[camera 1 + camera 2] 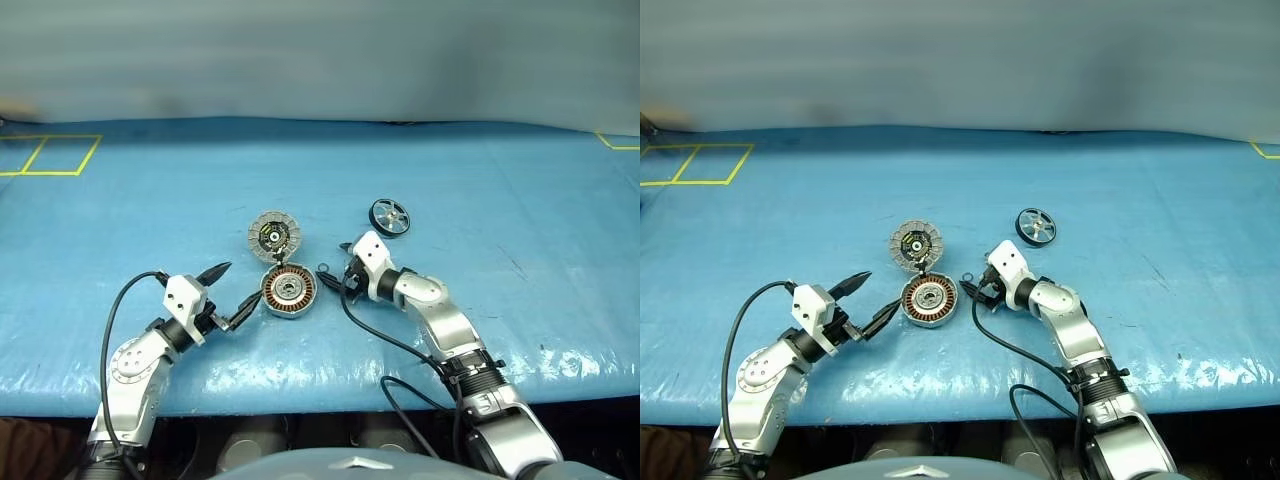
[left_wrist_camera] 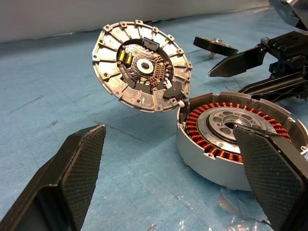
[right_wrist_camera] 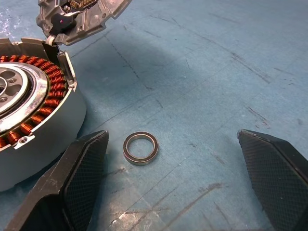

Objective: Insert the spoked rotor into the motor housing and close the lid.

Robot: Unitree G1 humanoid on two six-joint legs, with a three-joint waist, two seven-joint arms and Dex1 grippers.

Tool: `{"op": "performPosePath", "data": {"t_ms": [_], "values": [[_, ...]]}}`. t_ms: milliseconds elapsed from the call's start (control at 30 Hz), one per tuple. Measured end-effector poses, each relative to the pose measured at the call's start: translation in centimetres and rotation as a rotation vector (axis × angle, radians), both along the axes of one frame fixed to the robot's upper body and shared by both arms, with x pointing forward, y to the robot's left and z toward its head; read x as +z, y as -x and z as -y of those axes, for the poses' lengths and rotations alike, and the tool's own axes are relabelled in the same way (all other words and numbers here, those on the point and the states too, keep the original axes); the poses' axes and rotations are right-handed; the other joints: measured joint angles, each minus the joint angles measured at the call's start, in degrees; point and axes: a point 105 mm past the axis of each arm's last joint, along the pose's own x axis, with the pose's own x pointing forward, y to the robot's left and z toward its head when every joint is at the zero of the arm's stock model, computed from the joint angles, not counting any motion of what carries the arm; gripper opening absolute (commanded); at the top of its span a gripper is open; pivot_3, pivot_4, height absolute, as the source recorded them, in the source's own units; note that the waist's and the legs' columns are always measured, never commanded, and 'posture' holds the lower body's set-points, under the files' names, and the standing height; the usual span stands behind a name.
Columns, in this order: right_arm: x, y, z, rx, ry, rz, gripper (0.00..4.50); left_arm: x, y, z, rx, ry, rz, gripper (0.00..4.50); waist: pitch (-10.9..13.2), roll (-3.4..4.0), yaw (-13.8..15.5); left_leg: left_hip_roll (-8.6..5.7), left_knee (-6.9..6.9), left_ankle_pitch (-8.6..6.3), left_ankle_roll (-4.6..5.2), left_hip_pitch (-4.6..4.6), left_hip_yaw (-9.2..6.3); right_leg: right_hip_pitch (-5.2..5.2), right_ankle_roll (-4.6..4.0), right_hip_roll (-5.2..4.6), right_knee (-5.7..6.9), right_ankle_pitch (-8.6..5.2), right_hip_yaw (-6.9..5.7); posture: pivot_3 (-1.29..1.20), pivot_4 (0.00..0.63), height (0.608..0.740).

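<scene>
tabletop covered in a wrinkled blue plastic sheet (image 1: 480, 180) is the biggest thing i have on screen, with yellow tape squares (image 1: 50, 155) marked at its far left corner. my right gripper (image 1: 335, 275) reaches in from the right with its black fingers spread wide and holding nothing, their tips just beside the right side of the housing. my left gripper (image 1: 232, 290) sits at the housing's left, fingers likewise spread and empty, one tip close to the housing wall. the round shallow grey metal motor housing (image 1: 289, 290) lies flat near the middle of the sheet, its ring of copper-brown windings and silver centre showing. the round grey lid (image 1: 274, 235), hinged at the housing's far edge, stands swung open, tilted, its pale segmented inner face and dark centre turned toward me. the small black spoked rotor (image 1: 390, 217) with silvery spokes lies on the sheet well apart, beyond and to the right of my right gripper. a tiny thin dark metal ring (image 3: 140, 147) lies flat on the sheet between the right fingers, near the housing wall but not touching it.
</scene>
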Motion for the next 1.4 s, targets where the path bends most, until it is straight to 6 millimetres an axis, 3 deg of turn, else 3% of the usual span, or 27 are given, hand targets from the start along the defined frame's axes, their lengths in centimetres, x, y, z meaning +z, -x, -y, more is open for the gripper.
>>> {"op": "performPosePath", "data": {"t_ms": [100,433,733,867,1000,1167,1400], "values": [[-0.4,0.2,-0.5,0.017,0.0,-0.016,3.96,0.0,0.0,0.0,0.003,0.0,0.001,4.5,0.0,0.0,0.0,0.0,-0.01,-0.01,-0.01,0.0,0.0,-0.01,-0.01,0.0,0.0,-0.01,0.0,0.0,0.15,0.74],[-0.6,0.2,-0.2,0.006,0.0,-0.036,0.67,0.0,0.0,0.0,0.004,0.0,0.0,4.5,0.0,0.0,0.0,0.01,-0.01,-0.01,0.0,0.04,-0.01,0.03,-0.01,0.01,0.01,-0.01,0.0,0.0,0.15,0.74],[0.4,1.5,0.8,0.014,-0.032,-0.031,0.66,-0.3,0.7,0.1,-0.03,0.014,-0.01,4.5,0.0,0.01,0.3,0.0,-0.02,-0.04,0.04,0.01,0.0,0.0,0.0,0.0,-0.02,-0.02,0.02,0.0,0.15,0.74],[3.3,2.3,-0.6,0.1,-0.09,0.037,0.66,-0.4,1.1,0.1,-0.051,0.012,-0.014,4.5,0.1,0.0,0.0,0.06,-0.05,-0.05,0.03,0.01,0.01,-0.02,0.19,0.0,-0.01,-0.19,0.0,0.0,0.15,0.74],[4.8,3.5,-2.5,0.221,-0.103,0.05,0.66,-0.5,1.3,0.2,-0.061,0.01,-0.018,4.5,0.1,-0.01,0.0,0.06,-0.05,-0.07,0.04,0.01,0.01,-0.01,0.21,0.0,-0.02,-0.21,-0.01,0.0,0.15,0.74],[3.8,5.4,-4.9,0.362,-0.072,-0.019,0.66,-0.5,1.4,0.3,-0.073,0.009,-0.016,4.5,0.1,-0.02,0.1,0.05,-0.05,-0.1,0.07,0.01,0.02,-0.01,0.12,-0.01,-0.04,-0.16,-0.01,0.0,0.15,0.74],[2.7,5.3,-5.9,0.368,-0.049,-0.049,0.66,-0.5,1.9,0.4,-0.102,0.027,-0.023,4.5,0.1,-0.03,0.1,0.06,-0.05,-0.11,0.06,0.01,0.02,-0.02,0.04,0.0,-0.04,-0.11,-0.02,0.0,0.15,0.74]]}}
